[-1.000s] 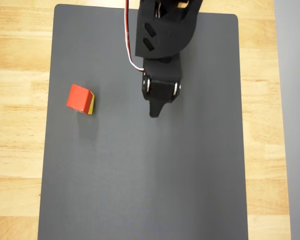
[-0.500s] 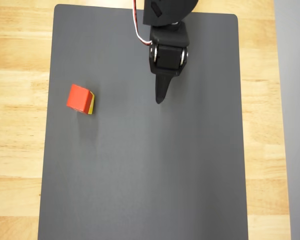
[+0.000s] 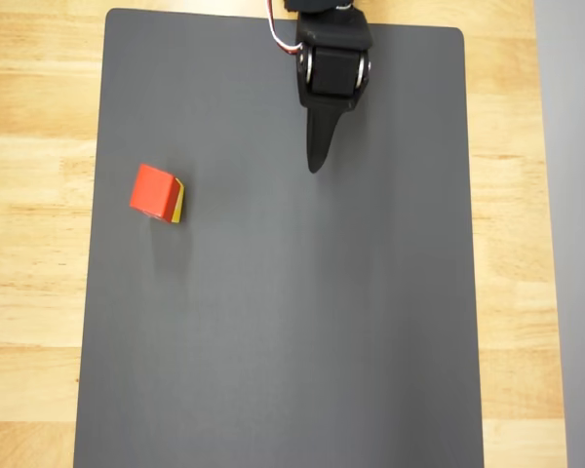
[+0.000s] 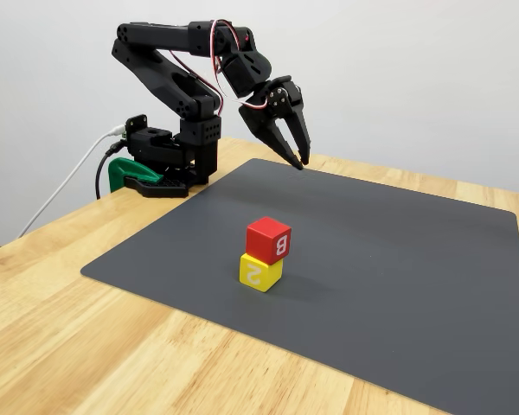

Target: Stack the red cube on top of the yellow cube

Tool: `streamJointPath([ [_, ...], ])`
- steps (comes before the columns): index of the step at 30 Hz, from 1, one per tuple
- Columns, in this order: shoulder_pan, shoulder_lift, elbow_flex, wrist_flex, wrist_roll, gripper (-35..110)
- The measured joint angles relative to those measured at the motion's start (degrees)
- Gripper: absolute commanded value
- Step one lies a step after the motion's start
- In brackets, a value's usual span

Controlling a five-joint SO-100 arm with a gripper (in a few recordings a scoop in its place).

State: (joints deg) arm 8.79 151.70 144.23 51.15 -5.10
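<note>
In the overhead view, the red cube (image 3: 155,191) sits toward 9 o'clock on the dark grey mat (image 3: 273,341), stacked on the yellow cube (image 3: 178,203), of which just a thin yellow sliver shows at the red one's 3 o'clock edge. The black gripper (image 3: 315,166) hangs near 12 o'clock, its fingers tapering to one dark point aimed at 6 o'clock, well apart from the stack; from above the fingers overlap, so the gap cannot be judged here. The mat lies on a light wooden table (image 3: 29,292)

In the fixed view, the red cube (image 4: 269,239) rests squarely on the yellow cube (image 4: 260,271) near the mat's (image 4: 398,285) front-left edge, slightly turned against it, a white character on the facing side of each. The gripper (image 4: 299,158) hovers above the mat's far edge at about 12 o'clock from the stack, fingertips close together with only a narrow slit between, holding nothing. The arm's base (image 4: 160,164) stands at 10 o'clock on the table (image 4: 86,346)
</note>
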Motion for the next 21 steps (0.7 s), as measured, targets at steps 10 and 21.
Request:
streamJointPath([
  [10, 0.0, 6.24, 2.46, 2.64, -0.88, 0],
  [21, 1.23, 15.47, 5.01, 6.68, -0.53, 0],
])
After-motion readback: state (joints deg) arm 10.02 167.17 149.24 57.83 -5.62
